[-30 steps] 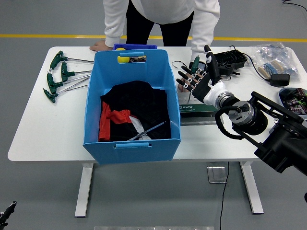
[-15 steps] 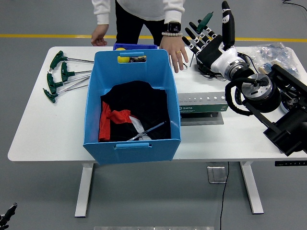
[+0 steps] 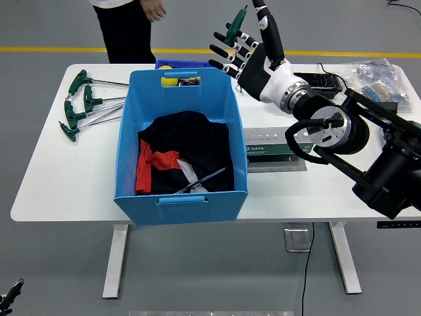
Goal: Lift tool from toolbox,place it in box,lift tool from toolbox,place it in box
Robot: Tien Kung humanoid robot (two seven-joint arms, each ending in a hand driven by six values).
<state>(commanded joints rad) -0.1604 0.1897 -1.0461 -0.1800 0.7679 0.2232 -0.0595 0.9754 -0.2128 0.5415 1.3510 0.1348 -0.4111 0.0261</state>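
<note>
Standing person in dark trousers point(image 3: 125, 29) cut off at the frame's top, green-handled tool's shaft point(image 3: 235, 29) hidden among the black right hand's fingers point(image 3: 227, 56), clear plastic bag point(image 3: 378, 79) contents at upper right too small to tell

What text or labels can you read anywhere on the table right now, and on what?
"SATA": white print on the front of the green tool case.
Packets at the table's far right corner: any print is too small to read.
Blue bin and green-handled wrenches: no readable markings.
</note>
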